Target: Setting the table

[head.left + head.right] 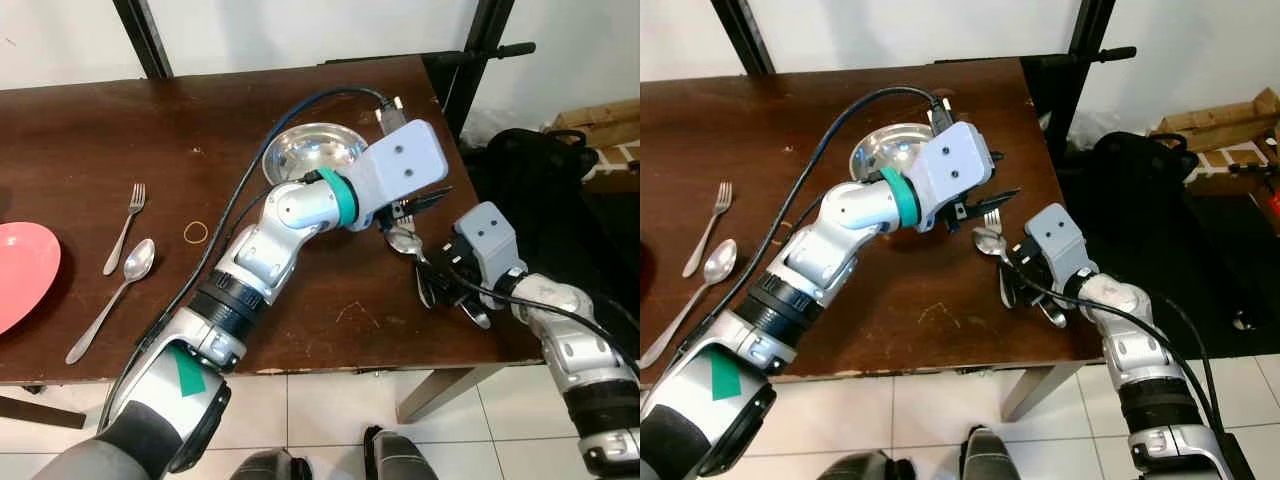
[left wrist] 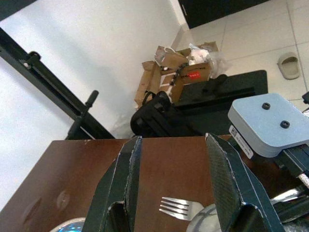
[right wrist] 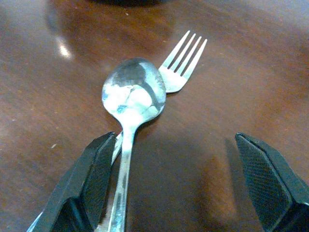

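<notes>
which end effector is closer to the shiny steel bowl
Left. The left end effector hangs just beside the round steel bowl; the right end effector sits farther off, over the spoon near the table's edge.

No text or label here is readable.

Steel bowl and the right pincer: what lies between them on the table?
The left pincer lies between steel bowl and right pincer, above a crossed spoon and fork, per the eye views.

Silver spoon (image 3: 133, 94) overlapping fork (image 3: 181, 60), apparently touching
</notes>
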Controlling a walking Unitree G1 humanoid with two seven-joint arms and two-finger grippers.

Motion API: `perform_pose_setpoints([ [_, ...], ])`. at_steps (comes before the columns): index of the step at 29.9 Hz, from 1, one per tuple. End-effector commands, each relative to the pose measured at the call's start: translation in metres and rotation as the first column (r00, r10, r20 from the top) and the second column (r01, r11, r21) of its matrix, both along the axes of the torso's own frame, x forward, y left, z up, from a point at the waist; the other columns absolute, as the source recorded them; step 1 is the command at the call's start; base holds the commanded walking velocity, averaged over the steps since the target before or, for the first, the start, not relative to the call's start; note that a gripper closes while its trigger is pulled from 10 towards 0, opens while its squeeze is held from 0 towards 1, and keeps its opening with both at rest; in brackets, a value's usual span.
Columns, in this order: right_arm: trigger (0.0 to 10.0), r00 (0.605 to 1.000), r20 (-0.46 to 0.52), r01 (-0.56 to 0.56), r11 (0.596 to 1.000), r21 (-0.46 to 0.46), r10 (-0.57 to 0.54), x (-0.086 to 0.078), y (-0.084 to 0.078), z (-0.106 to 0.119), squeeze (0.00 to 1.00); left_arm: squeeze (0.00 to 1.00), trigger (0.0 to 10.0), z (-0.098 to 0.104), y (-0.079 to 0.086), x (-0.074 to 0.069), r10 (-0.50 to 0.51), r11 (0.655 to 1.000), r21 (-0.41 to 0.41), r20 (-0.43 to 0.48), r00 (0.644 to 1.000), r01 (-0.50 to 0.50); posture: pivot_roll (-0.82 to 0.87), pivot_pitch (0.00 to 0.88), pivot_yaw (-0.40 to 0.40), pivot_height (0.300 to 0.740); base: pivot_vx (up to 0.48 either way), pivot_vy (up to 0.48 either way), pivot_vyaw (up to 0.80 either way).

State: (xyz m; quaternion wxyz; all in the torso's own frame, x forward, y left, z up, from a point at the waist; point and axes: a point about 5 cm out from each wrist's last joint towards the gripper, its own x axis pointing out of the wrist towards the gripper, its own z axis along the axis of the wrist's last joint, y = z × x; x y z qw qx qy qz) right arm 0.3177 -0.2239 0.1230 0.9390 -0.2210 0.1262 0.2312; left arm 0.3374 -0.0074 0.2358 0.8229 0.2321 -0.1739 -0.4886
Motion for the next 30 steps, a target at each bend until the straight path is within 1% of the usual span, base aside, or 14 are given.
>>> perform_pose_setpoints([
  [1,10.0,0.999,-0.043,0.004,1.000,-0.014,-0.004,-0.003,0.001,-0.012,0.00,0.00,10.0,-0.003,0.005,0.003,0.019,1.000,0.001,-0.009,1.000,-0.019,-0.16,0.009,0.144,0.740,0.000,0.000,0.00],
  [3,10.0,0.999,-0.040,0.011,1.000,-0.024,-0.012,0.001,0.002,-0.012,0.00,0.00,10.0,-0.006,0.010,0.005,0.046,0.999,-0.011,-0.019,0.999,-0.046,-0.16,0.006,0.140,0.740,0.000,0.000,0.00],
  [4,8.6,0.999,-0.039,0.016,1.000,-0.021,-0.017,0.006,0.002,-0.011,0.00,0.00,10.0,-0.010,0.015,0.006,0.067,0.998,-0.020,-0.029,0.997,-0.067,-0.15,0.000,0.133,0.740,0.000,0.000,0.00],
  [5,3.6,0.999,-0.041,0.017,1.000,-0.008,-0.017,0.009,0.004,-0.011,0.00,0.00,10.0,-0.013,0.020,0.006,0.079,0.997,-0.023,-0.037,0.996,-0.080,-0.15,0.000,0.131,0.740,0.000,0.000,0.00],
  [6,3.6,0.999,-0.041,0.017,1.000,-0.008,-0.017,0.009,0.004,-0.011,0.00,0.00,10.0,-0.013,0.020,0.006,0.079,0.997,-0.023,-0.037,0.996,-0.080,-0.15,0.000,0.131,0.740,0.000,0.000,0.00],
  [7,0.0,0.999,-0.047,0.001,1.000,0.012,-0.001,0.011,0.008,-0.011,0.00,0.00,10.0,-0.016,0.023,0.006,0.088,0.996,-0.022,-0.042,0.995,-0.089,-0.14,0.000,0.125,0.740,0.000,0.000,0.00],
  [13,0.0,0.990,-0.074,-0.118,0.992,0.044,0.121,0.009,0.026,-0.016,0.00,0.00,10.0,-0.019,0.030,0.006,0.107,0.994,-0.019,-0.047,0.993,-0.108,-0.13,0.000,0.116,0.740,0.000,0.000,0.00],
  [14,0.0,0.981,-0.092,-0.165,0.985,0.054,0.170,0.007,0.033,-0.019,0.00,0.00,10.0,-0.021,0.031,0.006,0.110,0.994,-0.019,-0.049,0.993,-0.111,-0.12,0.002,0.111,0.740,0.000,0.000,0.00],
  [15,0.0,0.981,-0.092,-0.165,0.985,0.054,0.170,0.007,0.033,-0.019,0.00,0.00,10.0,-0.021,0.031,0.006,0.110,0.994,-0.019,-0.049,0.993,-0.111,-0.12,0.002,0.111,0.740,0.000,0.000,0.00],
  [17,0.0,0.968,-0.104,-0.223,0.972,0.075,0.230,0.006,0.046,-0.022,0.00,0.00,10.0,-0.023,0.032,0.006,0.116,0.993,-0.022,-0.054,0.992,-0.117,-0.12,0.003,0.109,0.740,0.000,0.000,0.00],
  [19,0.0,0.968,-0.104,-0.223,0.972,0.075,0.230,0.006,0.046,-0.022,0.00,0.00,10.0,-0.023,0.032,0.006,0.116,0.993,-0.022,-0.054,0.992,-0.117,-0.12,0.003,0.109,0.740,0.000,0.000,0.00],
  [22,0.0,0.963,-0.077,-0.247,0.961,0.127,0.258,0.009,0.059,-0.018,0.00,0.00,10.0,-0.024,0.033,0.006,0.124,0.992,-0.023,-0.054,0.991,-0.125,-0.12,0.005,0.105,0.740,0.000,0.000,0.00],
  [27,0.0,0.962,-0.061,-0.254,0.955,0.152,0.266,0.010,0.065,-0.015,0.00,0.00,10.0,-0.024,0.033,0.006,0.127,0.992,-0.024,-0.054,0.990,-0.128,-0.12,0.005,0.105,0.740,0.000,0.000,0.00],
  [30,0.0,0.963,-0.022,-0.260,0.945,0.199,0.269,0.014,0.077,-0.009,0.00,0.00,10.0,-0.024,0.032,0.006,0.131,0.991,-0.028,-0.054,0.990,-0.133,-0.12,0.005,0.102,0.740,0.000,0.000,0.00],
])
